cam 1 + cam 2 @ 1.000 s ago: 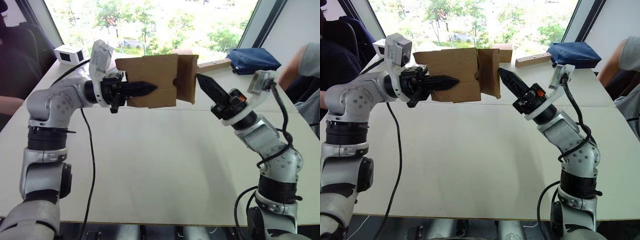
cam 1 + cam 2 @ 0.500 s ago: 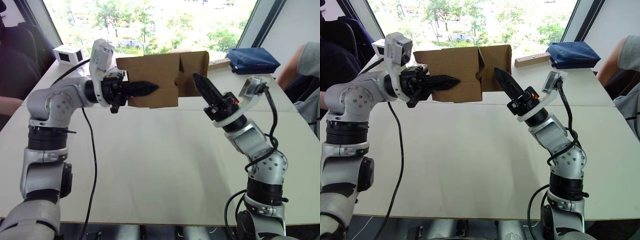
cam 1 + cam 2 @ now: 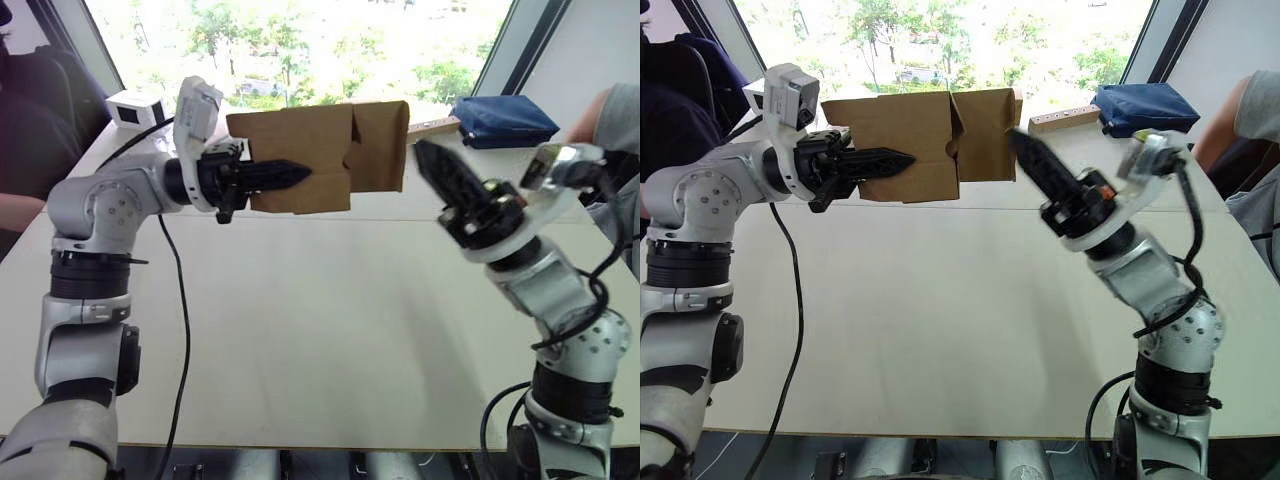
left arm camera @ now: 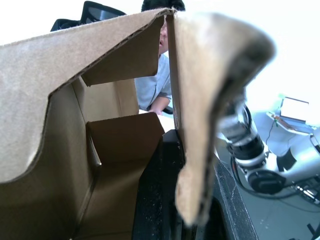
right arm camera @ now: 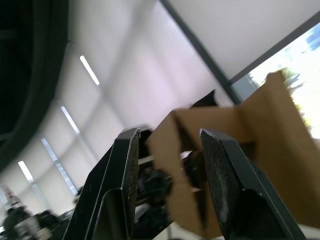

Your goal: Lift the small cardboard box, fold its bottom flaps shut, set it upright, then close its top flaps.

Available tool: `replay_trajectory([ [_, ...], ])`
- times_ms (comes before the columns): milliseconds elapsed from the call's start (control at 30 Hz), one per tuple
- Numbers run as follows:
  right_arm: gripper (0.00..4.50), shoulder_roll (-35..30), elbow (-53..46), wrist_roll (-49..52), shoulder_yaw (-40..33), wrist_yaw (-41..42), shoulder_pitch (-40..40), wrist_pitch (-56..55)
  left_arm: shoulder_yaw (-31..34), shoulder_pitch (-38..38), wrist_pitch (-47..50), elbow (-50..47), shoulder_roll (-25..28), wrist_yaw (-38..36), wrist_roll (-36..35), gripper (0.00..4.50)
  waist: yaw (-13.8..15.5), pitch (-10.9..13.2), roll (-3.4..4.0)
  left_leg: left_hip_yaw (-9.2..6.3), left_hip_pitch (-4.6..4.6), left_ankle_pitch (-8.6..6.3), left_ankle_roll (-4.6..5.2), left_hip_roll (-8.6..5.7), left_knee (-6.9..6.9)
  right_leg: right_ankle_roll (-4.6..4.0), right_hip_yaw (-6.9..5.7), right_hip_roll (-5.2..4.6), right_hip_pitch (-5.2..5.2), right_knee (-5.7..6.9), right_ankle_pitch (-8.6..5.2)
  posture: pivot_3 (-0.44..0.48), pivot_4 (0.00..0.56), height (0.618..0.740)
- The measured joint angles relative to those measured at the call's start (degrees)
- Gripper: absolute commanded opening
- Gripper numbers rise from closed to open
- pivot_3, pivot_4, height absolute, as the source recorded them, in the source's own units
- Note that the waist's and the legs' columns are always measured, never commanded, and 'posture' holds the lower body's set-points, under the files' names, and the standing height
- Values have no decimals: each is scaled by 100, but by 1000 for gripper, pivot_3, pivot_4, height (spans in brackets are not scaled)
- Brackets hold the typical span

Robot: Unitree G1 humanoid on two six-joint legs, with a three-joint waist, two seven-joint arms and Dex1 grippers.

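My left gripper [image 3: 300, 175] holds the small cardboard box [image 3: 300, 140] up in the air above the table's far side, shut on the box's side wall. In the left wrist view one black finger [image 4: 155, 200] lies inside the open brown box [image 4: 75, 150]. An end flap [image 3: 378, 145] on the box's right side stands partly folded, facing my right gripper [image 3: 420, 150]. I cannot tell whether it is one of the top flaps. My right gripper hangs a little to the right of that flap, apart from it and open, its fingers [image 5: 125, 165] holding nothing.
The white table [image 3: 300, 330] spreads below both arms. At the back lie a white box with dark panels [image 3: 135, 106], a wooden strip [image 3: 1065, 120] and a blue bag [image 3: 505, 120]. One person sits at the right edge [image 3: 612, 115], another at the far left [image 3: 20, 130].
My right gripper has drawn back to the right, away from the box's end flap that it was touching. The box and my left gripper have barely moved.
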Motion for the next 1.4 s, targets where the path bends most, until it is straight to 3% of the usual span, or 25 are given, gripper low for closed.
replay_trajectory([
  [133,1969,83,903,-873,57,29,-217,-398,0,0,73,-52,-35,4,-14,0,-17,1,1,3,-1,0,0,2,-1,0,2,3,-4,0,0,0,150,740],
  [300,1969,466,1361,-1384,328,84,-713,-550,0,2,107,-149,-99,42,-52,0,-22,3,5,1,-2,2,-3,5,-2,0,3,5,-8,5,0,0,150,740],
  [600,1969,930,1256,-969,427,313,-758,-202,6,2,122,-160,-80,90,-122,0,-5,3,5,2,-5,1,-2,-1,-1,1,3,-4,-6,4,0,0,150,740],
  [933,1969,1533,860,-547,436,34,-572,-201,7,1,114,-140,-69,112,-121,0,-18,3,5,0,-3,2,-4,2,-1,0,2,0,-7,8,0,0,150,740],
  [1400,1969,1727,711,-372,467,0,-332,-240,10,-71,108,-50,-66,151,-117,0,-16,3,5,1,-3,2,-3,1,-1,0,2,0,-7,7,0,0,150,740],
])
